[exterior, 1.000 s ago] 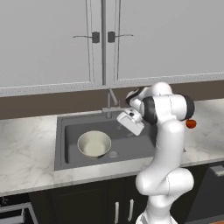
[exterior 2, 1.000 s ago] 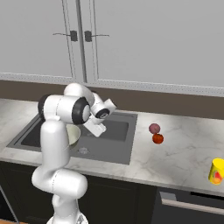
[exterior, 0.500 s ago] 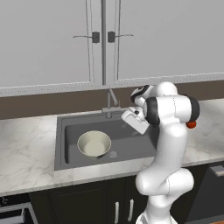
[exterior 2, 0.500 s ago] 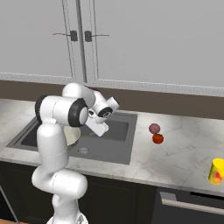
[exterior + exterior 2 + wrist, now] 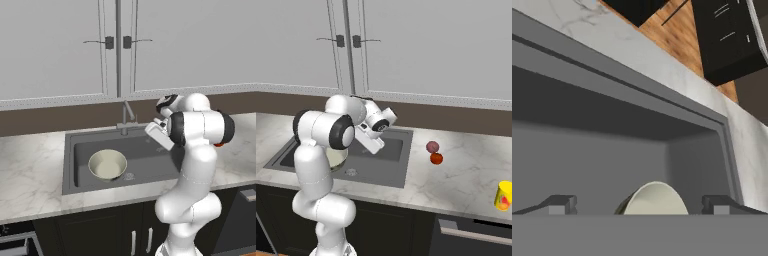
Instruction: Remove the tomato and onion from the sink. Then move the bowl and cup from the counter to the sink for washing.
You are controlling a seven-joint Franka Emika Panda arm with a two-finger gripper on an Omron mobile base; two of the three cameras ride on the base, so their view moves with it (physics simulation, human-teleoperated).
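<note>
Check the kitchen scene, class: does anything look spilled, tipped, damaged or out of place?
Nothing stands out. The bowl sits upright in the sink; the onion, tomato and upright cup rest on the counter.

You will find no readable text, brand, number or sign anywhere in these views. The cup (image 5: 503, 195) on the tabletop (image 5: 456, 175) carries a red-orange mark on its side, but it is only a blob of colour and you cannot read it as a letter or logo.
</note>
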